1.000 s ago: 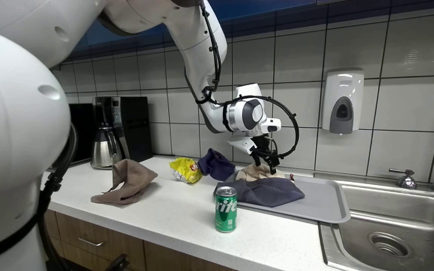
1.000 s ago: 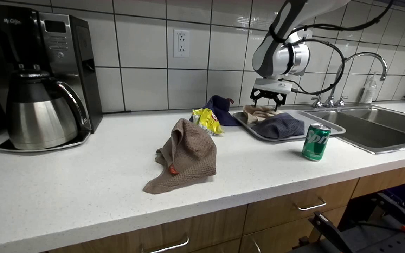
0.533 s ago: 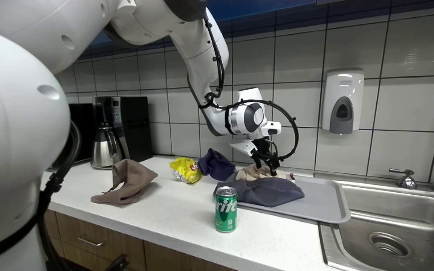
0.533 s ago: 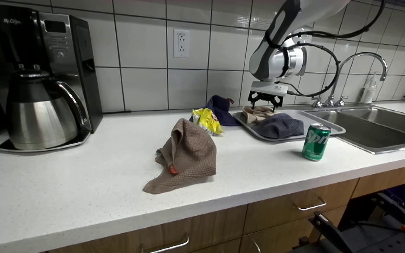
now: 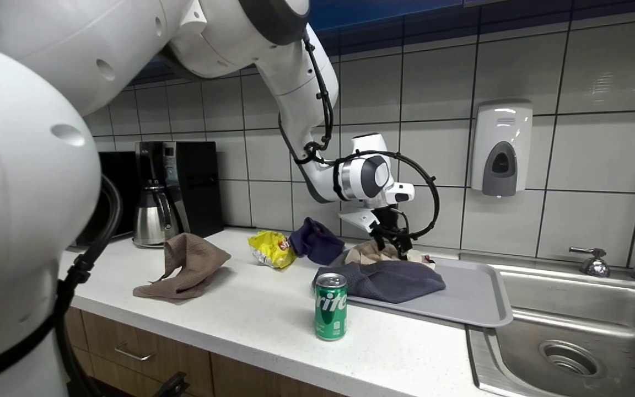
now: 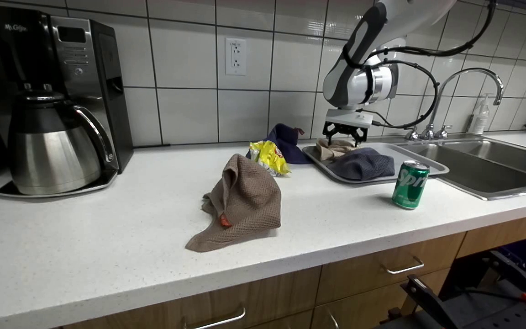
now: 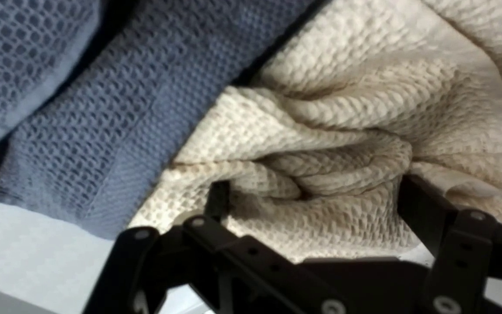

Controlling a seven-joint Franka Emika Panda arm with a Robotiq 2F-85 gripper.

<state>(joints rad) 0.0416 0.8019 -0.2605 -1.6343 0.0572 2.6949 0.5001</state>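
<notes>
Released and pointing down, the Robotiq gripper (image 7: 314,194) has its two black fingers (image 7: 425,213) spread well apart, and I see nothing pinched by them. What counts most for me is the line straight below: the beige waffle-weave towel (image 7: 364,96) lies directly under the fingertips, and in the wrist view its bunched folds fill the gap from one finger to the other. I judge the tips to be at the fabric or just above it, but I cannot tell whether they touch. It is too crumpled to give me a clean long axis; in both exterior views it seems to stretch mostly left to right, along the tiled wall (image 5: 433,82), and the thickest folds in the wrist view run roughly along the line joining the fingers. The towel sits on the far left part of the grey tray (image 5: 477,300), with the slate-blue towel (image 5: 394,280) heaped close on its near side; which overlaps the other I cannot make out. That slate-blue one lies outside the finger gap, just beside one finger, so I read the margin there as thin. Farther off, the navy towel (image 6: 286,144) and the yellow snack bag (image 6: 270,157) are left of the tray, the brown towel (image 6: 249,201) lies nearer and farther left, the green Sprite can (image 6: 410,183) stands upright on the tray's near side, and the steel sink (image 5: 626,347) is to the right.
</notes>
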